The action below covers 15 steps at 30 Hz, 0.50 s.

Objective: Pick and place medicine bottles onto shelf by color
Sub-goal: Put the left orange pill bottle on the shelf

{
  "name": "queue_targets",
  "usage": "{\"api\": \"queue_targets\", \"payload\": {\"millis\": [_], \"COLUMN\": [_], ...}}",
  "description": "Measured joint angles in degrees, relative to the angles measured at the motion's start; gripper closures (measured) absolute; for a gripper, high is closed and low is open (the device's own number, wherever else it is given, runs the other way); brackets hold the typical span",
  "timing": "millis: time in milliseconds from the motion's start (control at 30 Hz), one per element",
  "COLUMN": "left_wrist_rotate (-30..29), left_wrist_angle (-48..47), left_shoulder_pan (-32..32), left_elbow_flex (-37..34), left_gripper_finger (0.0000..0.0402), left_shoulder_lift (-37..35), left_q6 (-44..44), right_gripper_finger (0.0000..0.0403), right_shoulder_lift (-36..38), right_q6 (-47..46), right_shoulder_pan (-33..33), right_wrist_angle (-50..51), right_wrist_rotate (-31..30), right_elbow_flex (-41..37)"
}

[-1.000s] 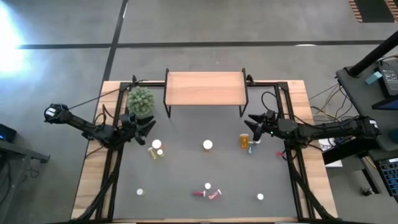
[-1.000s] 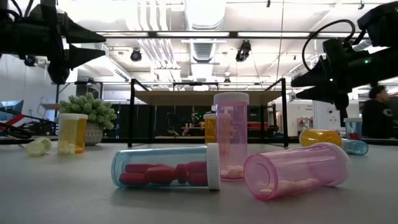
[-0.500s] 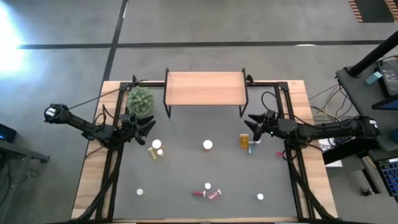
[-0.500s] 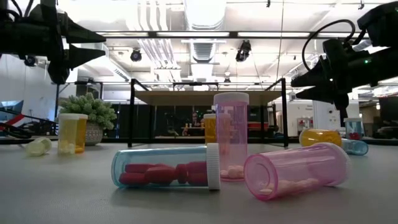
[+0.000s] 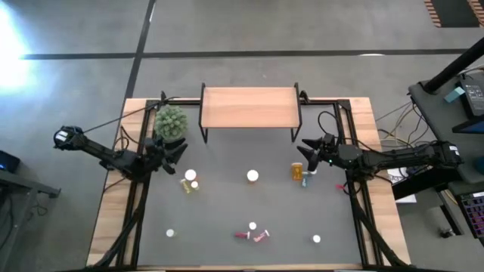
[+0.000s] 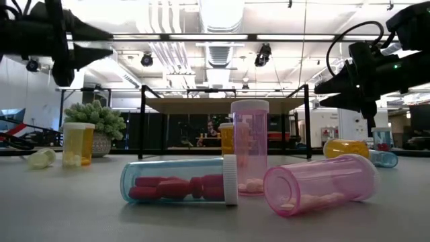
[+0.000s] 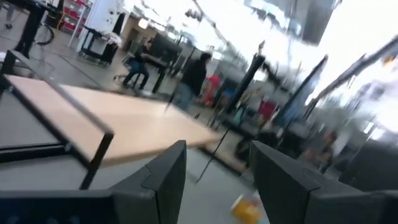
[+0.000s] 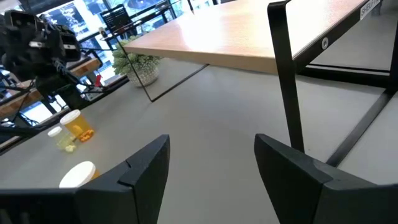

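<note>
The left gripper (image 5: 181,150) hovers empty above the worktop (image 5: 227,215) at about nine o'clock of the surface, its fingers (image 7: 163,180) parted with nothing between them, pointing toward three o'clock; just at its eleven o'clock stands a green potted plant (image 5: 170,122), and just at its five o'clock stand a white-capped bottle (image 5: 190,175) and a yellow bottle (image 5: 188,185) close together. The right gripper (image 5: 305,149) hangs empty at about three o'clock of the worktop, its fingers (image 8: 144,171) spread apart and pointing toward nine o'clock; touching nothing, it sits just beside an orange bottle (image 5: 297,171) at its six o'clock, with a small bluish bottle (image 5: 305,181) lying next to that one. The shelf (image 5: 249,106), a light-wood board on thin black legs, stands at twelve o'clock of the worktop between the two arms, and its top carries no bottle. Near the centre stands another white-capped bottle (image 5: 252,176). At six o'clock a cluster sits together: an upright pink bottle (image 6: 249,144), a blue bottle with red pills (image 6: 180,180) lying on its side, and a pink bottle (image 6: 321,186) also lying down. Single white caps show toward seven o'clock (image 5: 170,233) and five o'clock (image 5: 316,239)
</note>
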State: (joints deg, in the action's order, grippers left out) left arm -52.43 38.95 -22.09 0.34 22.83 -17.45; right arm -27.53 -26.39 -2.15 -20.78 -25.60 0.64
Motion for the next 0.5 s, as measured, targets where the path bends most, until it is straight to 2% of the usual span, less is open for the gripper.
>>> {"api": "queue_targets", "payload": {"millis": [100, 267, 400, 500], "left_wrist_rotate": [2.57, 10.8, 15.66, 18.05], "left_wrist_angle": [7.07, 21.12, 23.88, 23.42], "left_shoulder_pan": [0.0, 0.0, 0.0, 0.0], "left_elbow_flex": [0.0, 0.48, 4.21, 7.32], "left_gripper_finger": [0.024, 0.024, 0.024, 0.024], "left_shoulder_lift": [0.02, 0.0, -0.01, 0.86], "left_q6": [2.79, 12.08, 17.83, 18.15], "right_gripper_finger": [0.0179, 0.0179, 0.0179, 0.0179], "right_shoulder_lift": [0.02, 0.0, 0.0, 0.02], "right_q6": [0.0, 0.0, 0.0, 0.02], "right_shoulder_pan": [0.0, 0.0, 0.0, 0.0], "right_wrist_angle": [-0.01, 0.0, 0.01, 0.01], "right_wrist_rotate": [-0.01, 0.0, 0.01, -0.01], "right_elbow_flex": [0.0, -0.01, -0.02, -0.02]}}
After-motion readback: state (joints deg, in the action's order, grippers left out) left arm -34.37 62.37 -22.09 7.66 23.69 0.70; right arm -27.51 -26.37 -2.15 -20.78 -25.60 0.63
